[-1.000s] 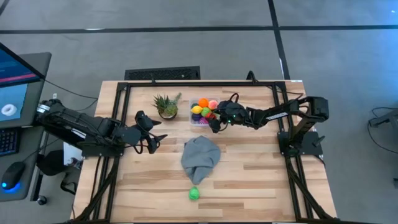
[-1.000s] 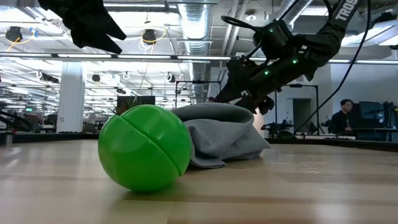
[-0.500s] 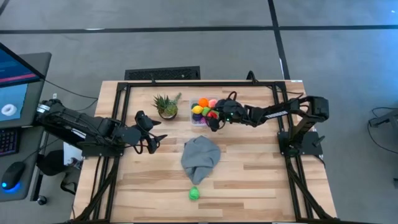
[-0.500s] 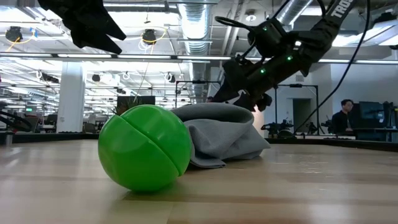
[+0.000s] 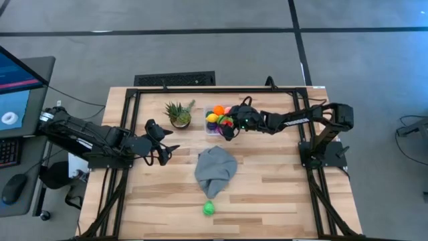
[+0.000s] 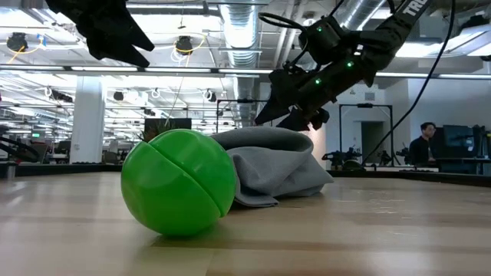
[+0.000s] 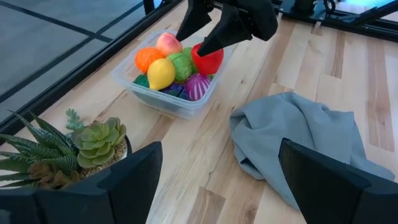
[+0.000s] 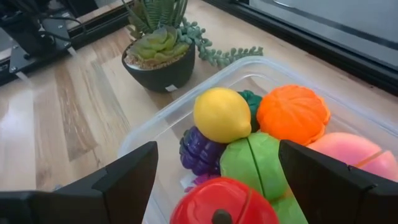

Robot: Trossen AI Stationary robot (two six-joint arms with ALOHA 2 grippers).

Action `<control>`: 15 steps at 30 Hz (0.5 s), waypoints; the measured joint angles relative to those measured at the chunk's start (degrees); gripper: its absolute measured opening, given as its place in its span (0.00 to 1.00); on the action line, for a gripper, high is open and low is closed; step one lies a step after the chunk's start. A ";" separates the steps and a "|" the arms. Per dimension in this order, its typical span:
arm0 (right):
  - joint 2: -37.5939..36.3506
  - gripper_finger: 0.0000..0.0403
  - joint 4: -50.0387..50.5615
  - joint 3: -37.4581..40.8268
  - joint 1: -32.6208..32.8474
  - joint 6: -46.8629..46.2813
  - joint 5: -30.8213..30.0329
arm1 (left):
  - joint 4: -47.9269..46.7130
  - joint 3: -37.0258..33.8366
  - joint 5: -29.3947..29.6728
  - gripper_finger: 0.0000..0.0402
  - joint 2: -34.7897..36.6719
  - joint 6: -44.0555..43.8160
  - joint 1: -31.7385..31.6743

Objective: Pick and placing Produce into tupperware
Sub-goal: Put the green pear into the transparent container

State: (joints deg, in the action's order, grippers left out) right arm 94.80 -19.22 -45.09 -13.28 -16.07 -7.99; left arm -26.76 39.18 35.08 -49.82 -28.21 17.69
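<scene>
My right gripper (image 5: 227,127) hangs spread and empty over the tupperware (image 7: 163,102), toward twelve o'clock on the table. Produce (image 8: 222,114) heaped inside; red piece (image 8: 224,200) on top. One green ball (image 5: 208,208) at six, beside grey cloth (image 5: 215,169). Left gripper (image 5: 165,148) spread, waiting at nine.

— Where does everything sit?
— My right gripper (image 5: 228,124) hangs over the tub (image 5: 208,130), which holds the piled toy fruit (image 5: 219,118). The potted plant (image 5: 179,114) stands just left of it.
— And nearer the front?
— The cloth (image 5: 215,170) lies before the tub, a ball (image 5: 209,208) at its front tip. My left gripper (image 5: 165,143) waits left of the cloth.
</scene>
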 joint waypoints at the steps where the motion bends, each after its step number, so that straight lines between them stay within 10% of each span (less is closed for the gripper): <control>1: -0.01 0.88 0.56 -0.34 0.00 0.15 0.00 | 0.00 0.01 -0.09 0.77 0.00 0.00 0.00; 15: -0.74 0.88 3.11 -4.83 0.42 3.87 0.05 | 0.05 0.01 -0.21 0.77 0.00 -0.02 0.00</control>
State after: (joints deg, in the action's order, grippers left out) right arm 94.07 -16.11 -49.92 -12.86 -12.20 -7.94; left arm -26.71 39.19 34.87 -49.82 -28.23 17.69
